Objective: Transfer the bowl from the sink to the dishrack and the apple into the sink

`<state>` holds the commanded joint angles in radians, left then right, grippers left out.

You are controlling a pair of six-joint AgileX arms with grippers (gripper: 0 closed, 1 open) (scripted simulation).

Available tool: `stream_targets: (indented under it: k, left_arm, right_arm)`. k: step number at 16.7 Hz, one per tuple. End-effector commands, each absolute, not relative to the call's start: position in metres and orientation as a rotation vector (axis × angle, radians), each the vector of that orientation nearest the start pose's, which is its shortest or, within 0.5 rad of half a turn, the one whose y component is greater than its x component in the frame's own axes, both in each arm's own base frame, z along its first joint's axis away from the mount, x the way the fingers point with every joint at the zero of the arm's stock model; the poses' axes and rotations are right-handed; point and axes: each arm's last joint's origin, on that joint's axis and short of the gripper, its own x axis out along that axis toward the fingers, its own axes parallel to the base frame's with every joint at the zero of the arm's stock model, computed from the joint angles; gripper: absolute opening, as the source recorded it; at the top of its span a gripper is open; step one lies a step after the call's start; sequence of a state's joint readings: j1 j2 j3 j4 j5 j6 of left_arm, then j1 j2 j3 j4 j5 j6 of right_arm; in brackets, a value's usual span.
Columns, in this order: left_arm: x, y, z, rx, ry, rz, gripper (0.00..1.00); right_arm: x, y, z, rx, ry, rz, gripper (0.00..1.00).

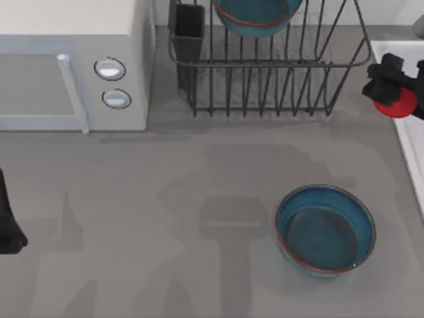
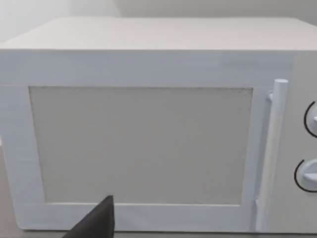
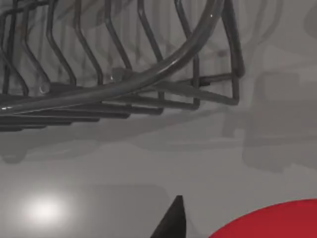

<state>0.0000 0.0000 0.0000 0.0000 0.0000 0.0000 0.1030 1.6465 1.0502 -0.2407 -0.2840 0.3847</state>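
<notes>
One teal-blue bowl (image 1: 257, 18) with a rust-red rim rests among the bars of the dark wire dishrack (image 1: 265, 66) at the back. A second bowl (image 1: 324, 228) just like it stands upright on the table, front right. At the far right my right gripper (image 1: 392, 89) is shut on the red apple (image 1: 397, 106), holding it over the left rim of the pale sink (image 1: 405, 136). In the right wrist view the apple (image 3: 270, 222) shows beside a dark fingertip (image 3: 171, 223), with the dishrack (image 3: 124, 84) behind. My left gripper (image 1: 10, 232) is parked at the table's left edge.
A white microwave (image 1: 66, 59) fills the back left, its door (image 2: 143, 144) facing the left wrist camera. A black cutlery cup (image 1: 189, 33) stands at the rack's left corner. Bare grey tabletop (image 1: 165, 212) lies between the microwave and the front bowl.
</notes>
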Motion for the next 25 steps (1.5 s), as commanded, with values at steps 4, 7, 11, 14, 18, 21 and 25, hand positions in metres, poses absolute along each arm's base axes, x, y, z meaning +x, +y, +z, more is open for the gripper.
stream_targets:
  k: [4,7,11,14,18,21,25]
  left_arm:
    - [0.106,-0.001,0.16,0.0,0.0,0.0,1.0]
    - [0.106,-0.001,0.16,0.0,0.0,0.0,1.0]
    - [0.106,-0.001,0.16,0.0,0.0,0.0,1.0]
    - [0.106,-0.001,0.16,0.0,0.0,0.0,1.0]
    - [0.106,-0.001,0.16,0.0,0.0,0.0,1.0]
    - [0.106,-0.001,0.16,0.0,0.0,0.0,1.0]
    - [0.106,-0.001,0.16,0.0,0.0,0.0,1.0]
  right_arm:
    - [0.345,-0.006,0.22,0.386,0.606,0.187,0.0]
    - [0.344,-0.044,0.234,0.308,0.338,0.173,0.0]
    - [0.319,-0.098,0.231,0.158,0.086,0.107,0.0]
    - [0.287,-0.124,0.218,0.054,0.014,0.039,0.0]
    - [0.267,-0.136,0.209,0.0,0.0,-0.01,0.0]
    - [0.267,-0.136,0.209,0.0,0.0,-0.01,0.0]
    - [0.271,-0.138,0.2,0.008,0.008,-0.01,0.0]
